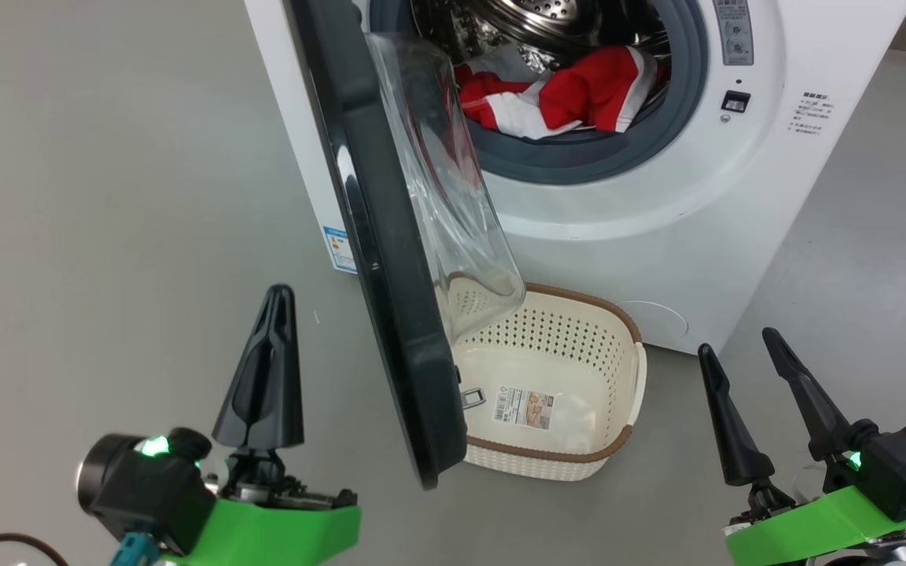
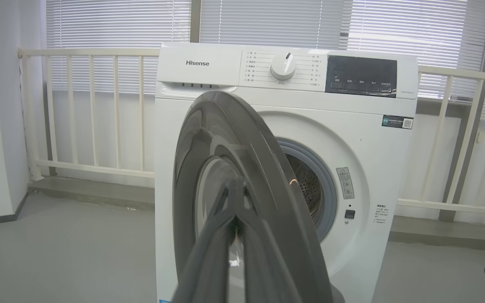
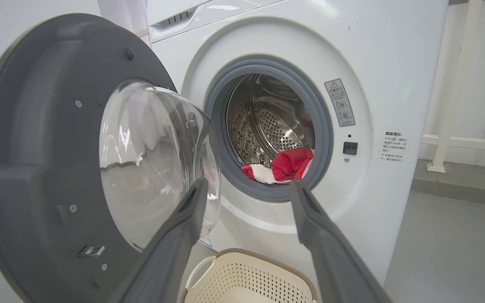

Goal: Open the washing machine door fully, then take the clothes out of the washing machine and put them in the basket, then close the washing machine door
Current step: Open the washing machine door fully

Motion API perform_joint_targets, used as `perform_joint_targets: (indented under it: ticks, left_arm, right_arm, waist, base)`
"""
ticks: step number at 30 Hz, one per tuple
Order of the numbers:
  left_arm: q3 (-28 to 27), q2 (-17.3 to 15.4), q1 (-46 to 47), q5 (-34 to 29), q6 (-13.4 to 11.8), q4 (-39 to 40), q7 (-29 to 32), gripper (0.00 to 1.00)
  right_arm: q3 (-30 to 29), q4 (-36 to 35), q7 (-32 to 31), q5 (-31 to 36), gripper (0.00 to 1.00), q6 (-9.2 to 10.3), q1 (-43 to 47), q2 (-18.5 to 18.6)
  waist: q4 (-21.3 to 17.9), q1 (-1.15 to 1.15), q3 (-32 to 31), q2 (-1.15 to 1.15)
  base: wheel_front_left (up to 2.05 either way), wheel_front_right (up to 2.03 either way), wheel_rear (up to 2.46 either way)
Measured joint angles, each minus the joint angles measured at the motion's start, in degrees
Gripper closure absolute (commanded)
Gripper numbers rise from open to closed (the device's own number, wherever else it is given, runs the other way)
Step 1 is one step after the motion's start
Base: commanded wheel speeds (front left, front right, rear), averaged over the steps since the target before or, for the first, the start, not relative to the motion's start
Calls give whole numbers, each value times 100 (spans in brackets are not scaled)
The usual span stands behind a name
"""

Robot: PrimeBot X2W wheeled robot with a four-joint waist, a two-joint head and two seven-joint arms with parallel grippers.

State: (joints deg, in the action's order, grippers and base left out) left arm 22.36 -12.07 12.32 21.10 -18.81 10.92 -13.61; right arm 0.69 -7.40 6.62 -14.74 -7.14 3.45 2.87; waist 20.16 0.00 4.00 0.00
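A white railing (image 2: 91, 52) runs in front of closed window blinds (image 2: 116, 25), with grey floor (image 2: 57, 252) below

The door (image 1: 390, 259) hides the nine-o'clock side of the basket (image 1: 571, 334); the machine (image 1: 642, 236) is cut off at twelve; its label (image 1: 811, 114) print is unreadable.

Head view: high, angled forward and down at the washing machine (image 1: 657, 204) front; the door (image 1: 378, 259) appears edge-on.
Left wrist view: low, roughly level, near the door's outer face, facing the machine front.
Right wrist view: low, close, facing the door's inner face and the drum (image 3: 276, 122) opening.
Shared: all three views take in the door and machine front; head and right wrist views also share the clothes (image 1: 587, 90) and the basket (image 1: 579, 297) on the floor.
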Motion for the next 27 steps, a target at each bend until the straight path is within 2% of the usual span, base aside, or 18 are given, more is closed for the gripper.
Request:
perform_joint_targets:
  ticks: [8, 12, 22, 27]
  left_arm:
    - [267, 15, 358, -157, 0, 544, 274, 100]
    - [501, 65, 580, -197, 86, 578, 386, 100]
    - [1191, 322, 795, -189, 419, 261, 755, 100]
    - [1412, 407, 806, -143, 504, 4, 858, 100]
  right_arm:
    - [2, 19, 3, -35, 0, 0, 4, -5]
    - [3, 27, 3, -38, 0, 0, 5, -7]
    - [18, 81, 45, -135, 0, 0, 5, -8]
    - [33, 85, 46, -136, 0, 0, 6, -9]
  waist:
    - [-71, 0, -9, 0]
    - [-104, 0, -7, 0]
    - [-196, 0, -35, 0]
    - [-250, 0, -21, 0]
  base:
    - [0, 0, 0]
    - [0, 0, 0]
    - [0, 0, 0]
    - [0, 0, 0]
